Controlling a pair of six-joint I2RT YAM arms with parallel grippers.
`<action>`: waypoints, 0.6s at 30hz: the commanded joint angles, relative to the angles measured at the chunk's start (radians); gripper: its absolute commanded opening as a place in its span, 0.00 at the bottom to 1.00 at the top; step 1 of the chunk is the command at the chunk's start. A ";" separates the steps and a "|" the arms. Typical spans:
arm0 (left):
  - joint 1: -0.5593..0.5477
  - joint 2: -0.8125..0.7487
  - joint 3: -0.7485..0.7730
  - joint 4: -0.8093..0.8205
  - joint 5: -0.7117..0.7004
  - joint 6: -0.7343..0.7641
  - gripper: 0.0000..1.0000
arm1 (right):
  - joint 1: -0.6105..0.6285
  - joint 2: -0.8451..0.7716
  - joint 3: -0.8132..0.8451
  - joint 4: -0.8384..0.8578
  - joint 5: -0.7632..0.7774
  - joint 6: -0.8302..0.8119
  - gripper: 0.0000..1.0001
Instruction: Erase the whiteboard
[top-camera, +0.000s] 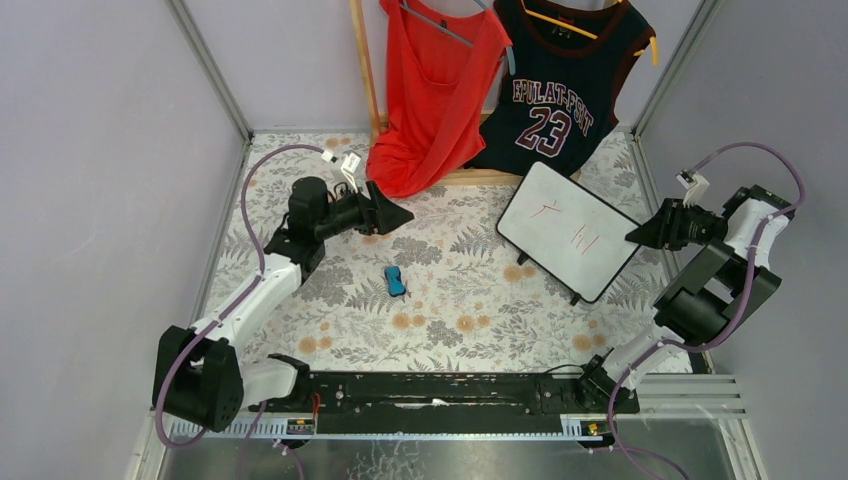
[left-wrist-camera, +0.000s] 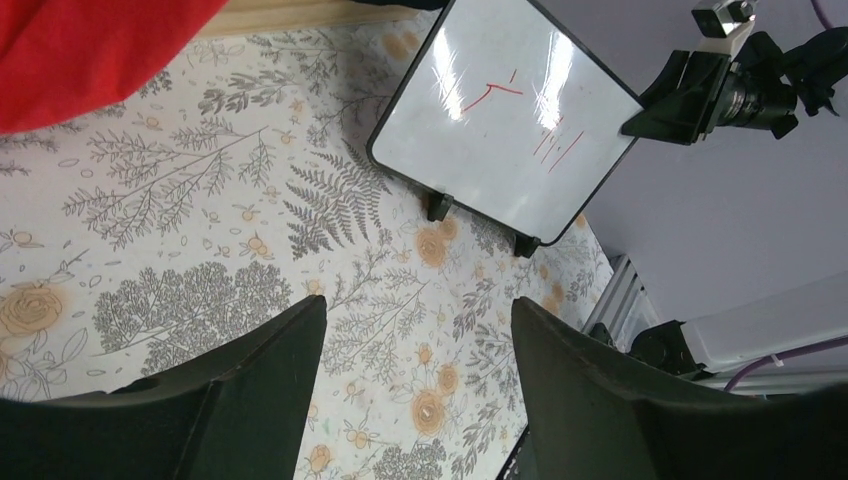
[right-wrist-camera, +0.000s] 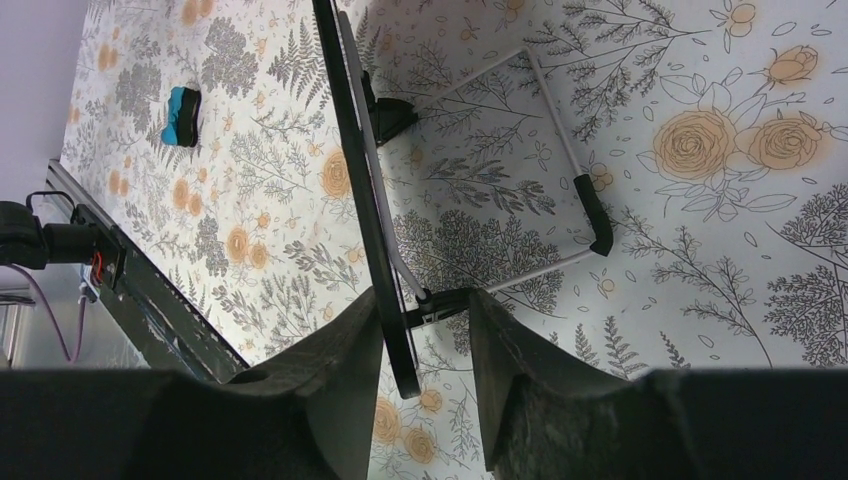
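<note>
Too small to read from above: the red strokes (top-camera: 582, 238) on the whiteboard (top-camera: 550, 195), near the far right corner of the table (top-camera: 450, 340). From the right wrist, only the board's black edge visible, writing face hidden, upper end cut off at the top. Contact of the right gripper (right-wrist-camera: 425, 300) with that edge: not possible to tell. Also cut off, in the top view: the red shirt (top-camera: 430, 90) and the jersey (top-camera: 560, 90).

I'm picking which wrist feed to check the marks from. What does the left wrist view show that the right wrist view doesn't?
Only left wrist: the whiteboard's face with its red strokes, plus a red garment. Only right wrist: the blue eraser and the board's rear wire stand. Both: the whiteboard, the right gripper at its edge, the floral tablecloth.
</note>
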 joint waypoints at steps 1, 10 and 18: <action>-0.013 -0.035 -0.028 0.034 -0.014 -0.015 0.67 | 0.011 -0.008 0.024 -0.025 -0.047 -0.012 0.41; -0.038 -0.052 -0.049 0.011 -0.049 0.002 0.66 | 0.011 -0.012 0.042 -0.037 -0.020 -0.009 0.00; -0.053 -0.061 -0.075 -0.002 -0.069 0.008 0.64 | 0.011 -0.010 0.061 -0.053 0.020 -0.025 0.00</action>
